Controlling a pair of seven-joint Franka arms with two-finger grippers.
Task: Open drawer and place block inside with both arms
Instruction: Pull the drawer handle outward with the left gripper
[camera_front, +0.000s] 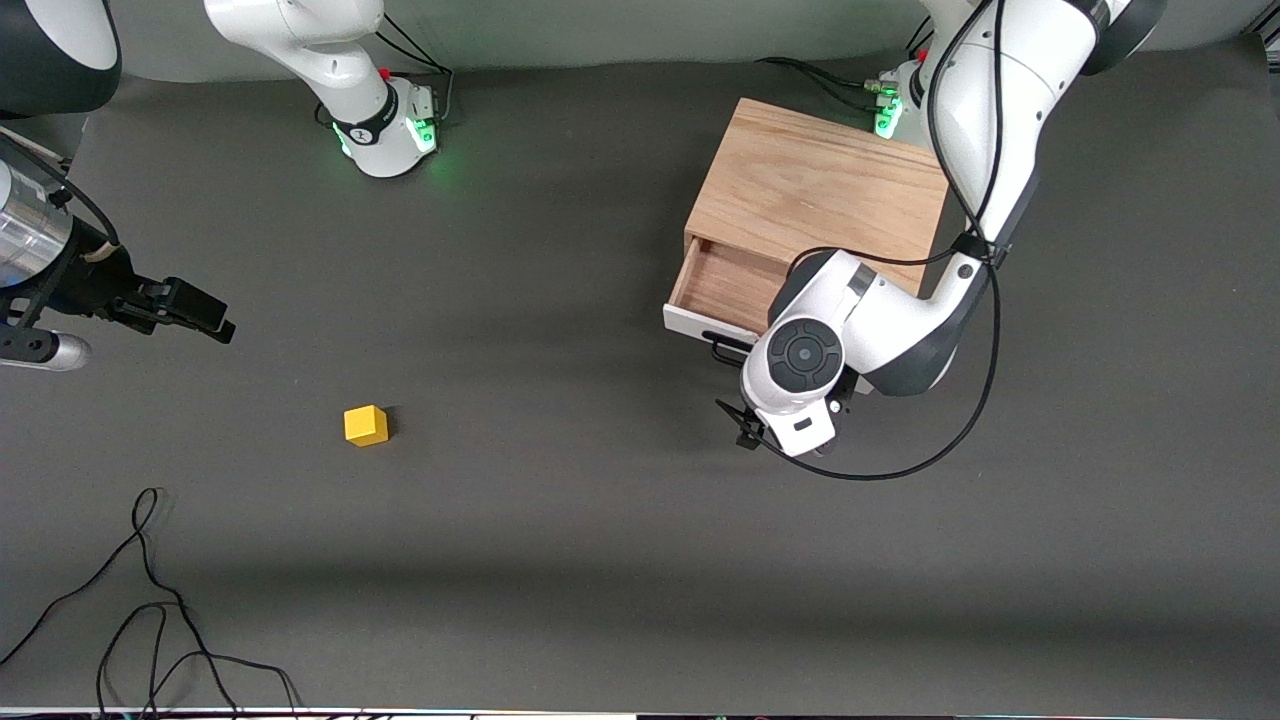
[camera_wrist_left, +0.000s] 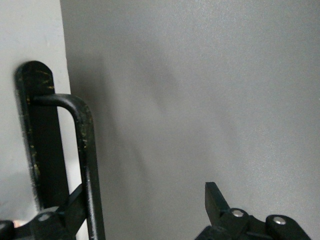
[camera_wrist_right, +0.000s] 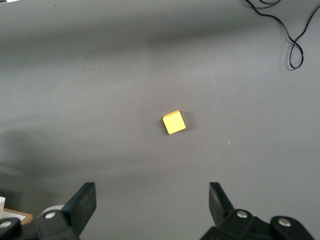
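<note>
Drawer (camera_front: 722, 285) x1 part out; block (camera_front: 366, 425) x1 on table; both claws spread, L (camera_wrist_left: 145, 210) at handle (camera_wrist_left: 85, 150), R (camera_wrist_right: 152, 205) over table.

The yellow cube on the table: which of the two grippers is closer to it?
Right. The right gripper hangs open over bare table beside the yellow cube, toward the right arm's end. The left gripper is open at the drawer's black wire handle, well away.

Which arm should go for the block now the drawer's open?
Right. The right gripper is open with the block in its wrist view, while the left gripper is at the drawer handle.
</note>
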